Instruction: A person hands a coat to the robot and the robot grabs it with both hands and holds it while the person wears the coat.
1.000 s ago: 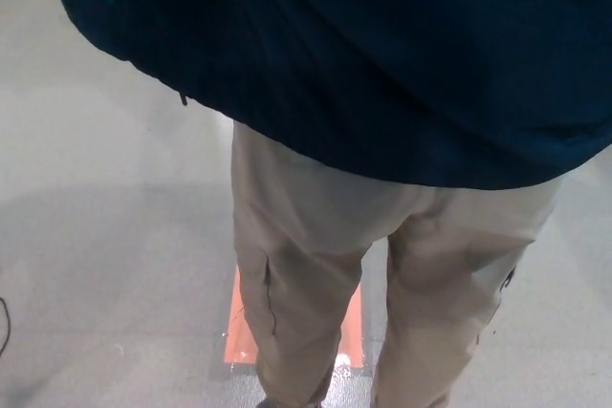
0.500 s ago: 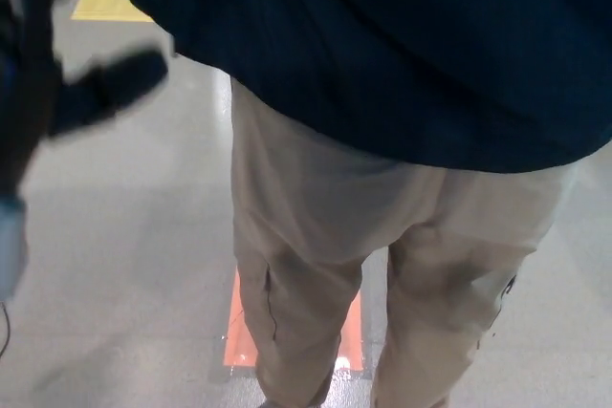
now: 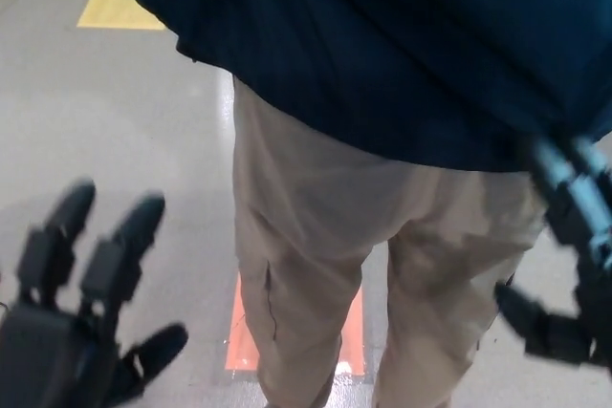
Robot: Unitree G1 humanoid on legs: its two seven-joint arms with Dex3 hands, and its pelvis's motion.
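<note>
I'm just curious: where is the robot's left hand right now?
In the head view, the left hand is at the bottom left with fingers spread, holding nothing, above the grey floor, clear of the person's beige trousers and the dark coat.

A smooth grey floor is seen throughout, lit with a soft sheen. A yellow marking is laid at the upper left, and an orange marking at the lower centre

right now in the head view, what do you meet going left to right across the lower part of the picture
left hand, fingers spread and holding nothing → orange floor marking → person's beige trouser legs → right hand at the right edge, blurred, below the dark blue coat that spans the top.
</note>
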